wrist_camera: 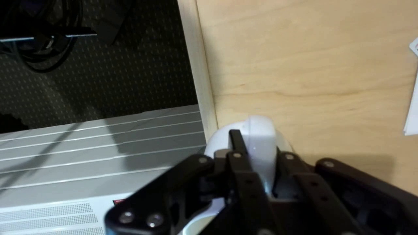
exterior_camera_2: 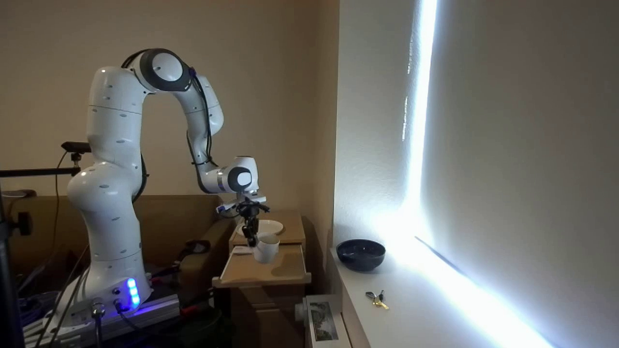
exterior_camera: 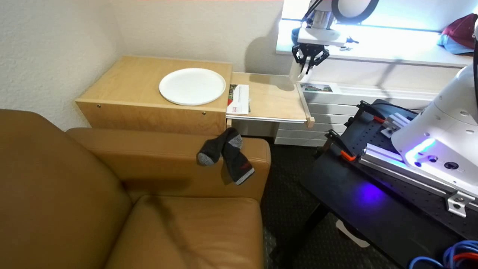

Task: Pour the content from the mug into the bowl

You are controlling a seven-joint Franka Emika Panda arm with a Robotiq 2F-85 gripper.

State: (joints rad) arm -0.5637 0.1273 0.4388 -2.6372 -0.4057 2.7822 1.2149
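Mug (exterior_camera_2: 267,250): held up in midair, roughly upright, by the handle (wrist_camera: 263,148) in a clenched gripper (wrist_camera: 257,140). Handle squeezed right between the fingers (wrist_camera: 245,181), rest of it just beside and a bit below the tips. In the wrist view, overlapping the edge of the pull-out shelf (exterior_camera: 274,101). Well apart from the dark bowl (exterior_camera_2: 361,258) over on the windowsill (exterior_camera_2: 416,314), near some keys (exterior_camera_2: 378,300). Past the shelf, a white plate (exterior_camera: 192,86) on the wooden cabinet (exterior_camera: 140,82).

White glare bleaches the windowsill (exterior_camera_2: 435,309) in both exterior views; in an exterior view the sofa (exterior_camera_2: 169,212) lies in gloom. Shadows mark the wall (exterior_camera: 194,33) and the wooden surface (wrist_camera: 310,75). In the wrist view, the claw (wrist_camera: 258,142) looks blurred.
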